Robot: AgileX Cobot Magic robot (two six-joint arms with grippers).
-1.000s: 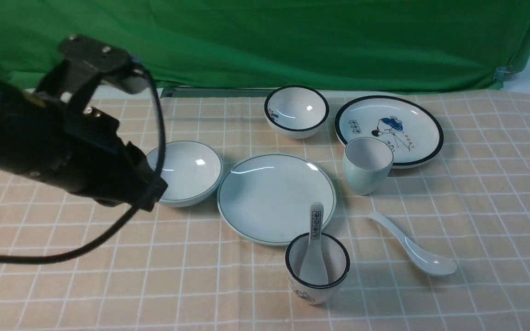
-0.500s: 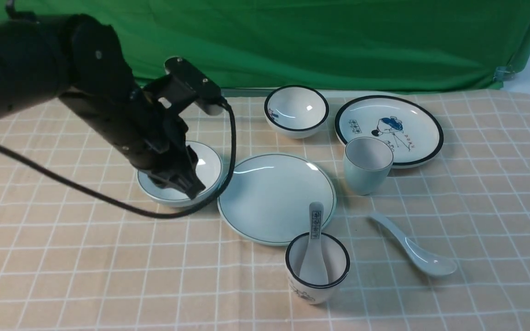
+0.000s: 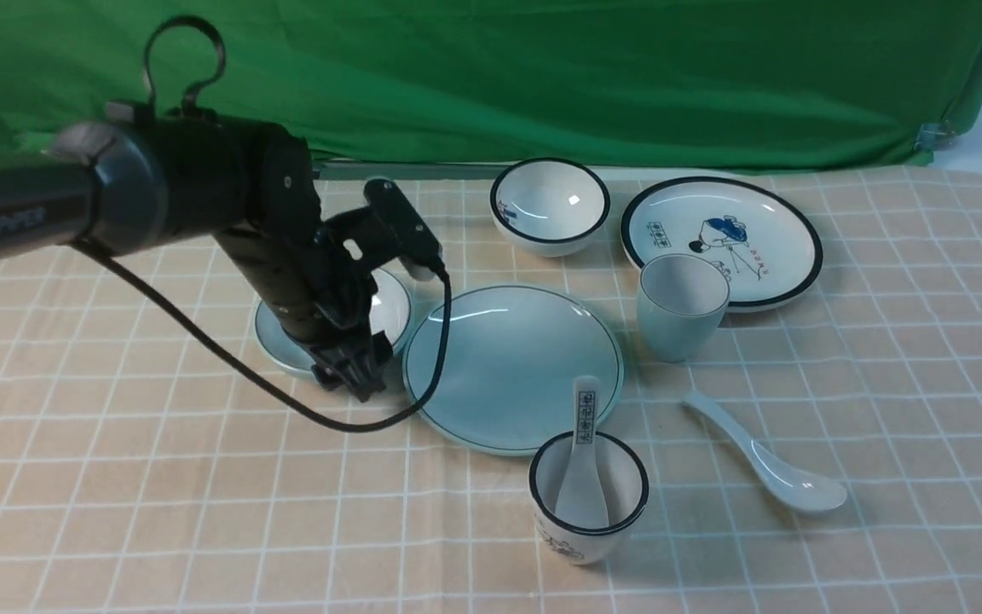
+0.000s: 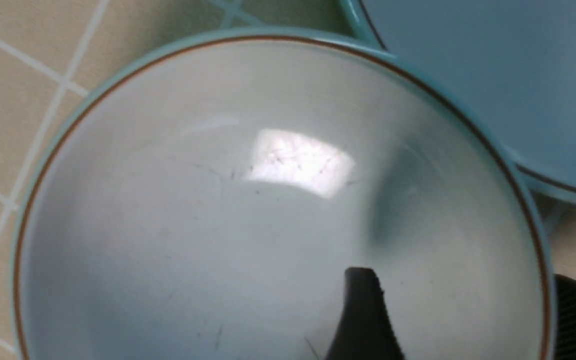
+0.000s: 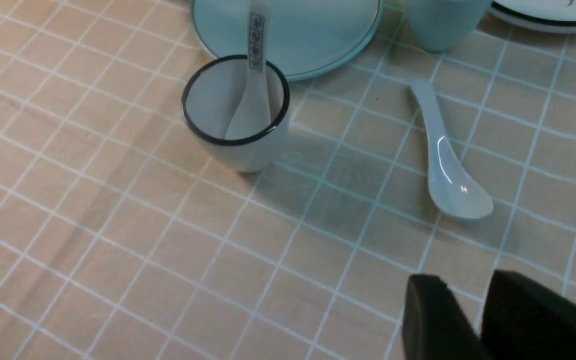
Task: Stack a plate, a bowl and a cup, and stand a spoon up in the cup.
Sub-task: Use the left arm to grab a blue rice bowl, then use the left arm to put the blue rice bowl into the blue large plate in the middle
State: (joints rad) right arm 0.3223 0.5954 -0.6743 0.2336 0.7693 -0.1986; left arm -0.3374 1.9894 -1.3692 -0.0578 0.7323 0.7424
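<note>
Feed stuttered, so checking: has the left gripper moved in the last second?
Yes. The left gripper came rightward and down from the left edge of the bowl, which stayed beside the plate; it now straddles the bowl's near rim.

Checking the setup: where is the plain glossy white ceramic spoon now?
Front view: the plain white spoon lies on the checked cloth, right of centre, in front of the plain pale blue cup.

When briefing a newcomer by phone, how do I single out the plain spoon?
Start from the plain plate at the centre. Right of it, the spoon lies flat on the checked cloth. Its handle is unmarked, unlike the printed spoon standing in the black-rimmed cup.
</note>
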